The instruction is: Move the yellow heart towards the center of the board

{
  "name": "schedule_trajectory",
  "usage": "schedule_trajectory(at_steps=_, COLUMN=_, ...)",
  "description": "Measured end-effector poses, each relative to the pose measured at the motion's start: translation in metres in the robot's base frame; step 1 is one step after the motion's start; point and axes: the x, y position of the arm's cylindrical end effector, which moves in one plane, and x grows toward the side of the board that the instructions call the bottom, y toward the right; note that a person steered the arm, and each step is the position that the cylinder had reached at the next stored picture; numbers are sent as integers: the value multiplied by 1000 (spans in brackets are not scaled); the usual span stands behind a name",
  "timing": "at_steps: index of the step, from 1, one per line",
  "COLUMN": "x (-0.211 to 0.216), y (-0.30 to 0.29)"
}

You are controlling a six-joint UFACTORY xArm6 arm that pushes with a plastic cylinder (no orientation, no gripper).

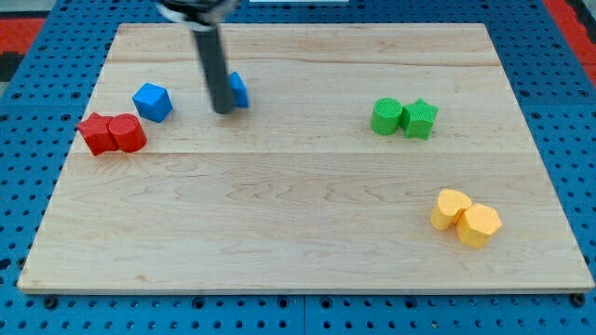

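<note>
— On the pale wooden board (307,195), what can you make out from your station?

— Smooth planks with a fine grain, lying on a blue pegboard (568,112) full of holes. The blocks look like matte plastic. At the view's left, a red star-like block (95,133) touches a red rounded block (127,133); a blue cube (152,101) stands just above them, apart. At the view's right, a green cylinder (386,116) touches a green star (420,118).

— And the rod?

— Dark and straight, coming down from the view's top. My tip (223,110) rests just beside a second blue block (237,89) (half hidden behind the rod, so I cannot tell its shape). No pincer on this arm, only the rod, so nothing spreads or pinches.

— Where is the yellow heart?

— The yellow heart (452,208) lies at the view's lower right, touching a yellow hexagonal block (479,225) on its lower right side. It is well apart from my tip, which stands far off toward the view's upper left.
</note>
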Motion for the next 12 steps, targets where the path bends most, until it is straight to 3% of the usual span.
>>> schedule_trajectory(at_steps=2, x=78, y=7)
schedule_trajectory(at_steps=5, x=100, y=-4)
schedule_trajectory(at_steps=6, x=179, y=37)
schedule_trajectory(at_steps=7, x=190, y=118)
schedule_trajectory(at_steps=10, x=178, y=257)
schedule_trajectory(at_steps=11, x=136, y=259)
schedule_trajectory(at_steps=12, x=112, y=212)
